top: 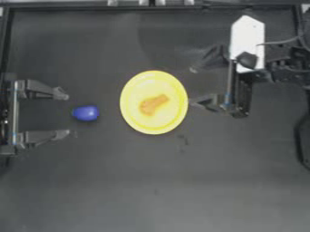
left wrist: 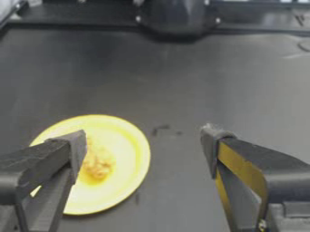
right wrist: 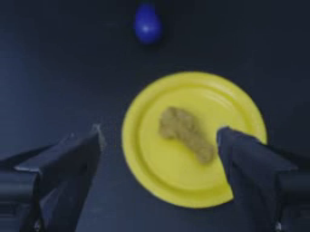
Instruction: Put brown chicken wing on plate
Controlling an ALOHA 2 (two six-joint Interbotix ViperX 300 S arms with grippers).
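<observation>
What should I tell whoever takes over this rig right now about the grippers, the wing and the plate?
Left gripper: open, empty, parked at the table's left side, next to the blue pear-shaped toy.
Right gripper: open, empty, just right of the plate, not touching it.
Brown chicken wing: lying inside the plate, near its middle, free of both grippers.
Done: the wing is on the plate.
Left: probably nothing but drawing the right arm back clear of the plate.

Dark, matte desk all across, faintly scuffed, softly lit from above; raised dark rim along far edge.
</observation>
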